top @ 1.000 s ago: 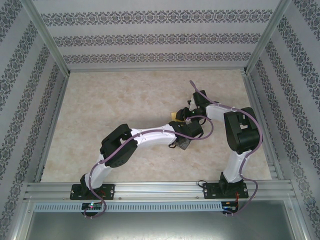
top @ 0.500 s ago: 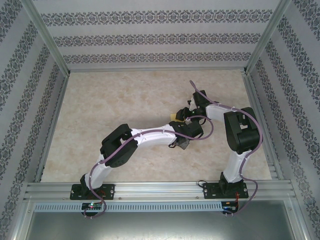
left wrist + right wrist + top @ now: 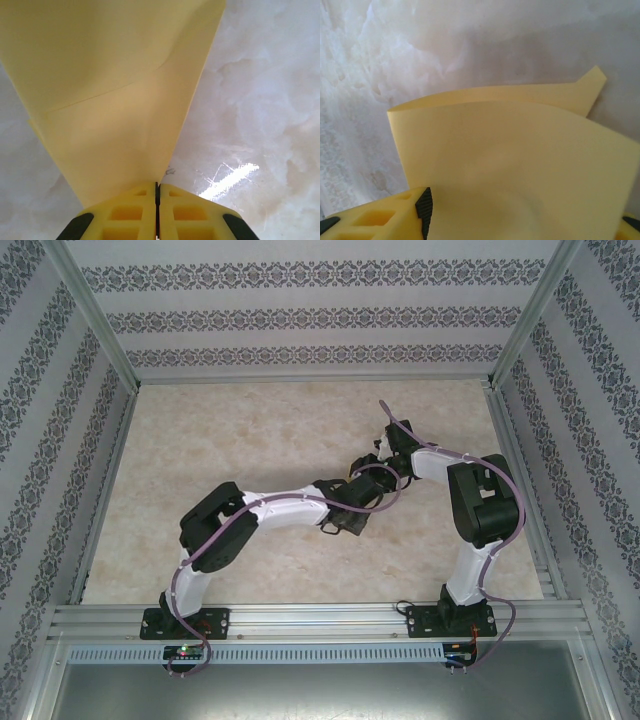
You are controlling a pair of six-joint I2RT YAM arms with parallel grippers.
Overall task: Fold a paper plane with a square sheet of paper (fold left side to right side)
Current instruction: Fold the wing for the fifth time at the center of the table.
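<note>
Left claw (image 3: 157, 192) pinching paper (image 3: 115, 90) tip; right claw (image 3: 526, 218) spread, paper between jaws.

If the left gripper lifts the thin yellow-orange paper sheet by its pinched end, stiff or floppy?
Probably floppy: the thin yellow-orange paper sheet bows in the right wrist view. Likely very light; the left gripper pinches just one narrow end. It should hold creases: a fold line already shows.

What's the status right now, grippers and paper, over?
Left gripper shut on the square sheet of paper. Right gripper open, sheet between its fingers. Sheet creased and bowed. Nothing seen in the way.
</note>
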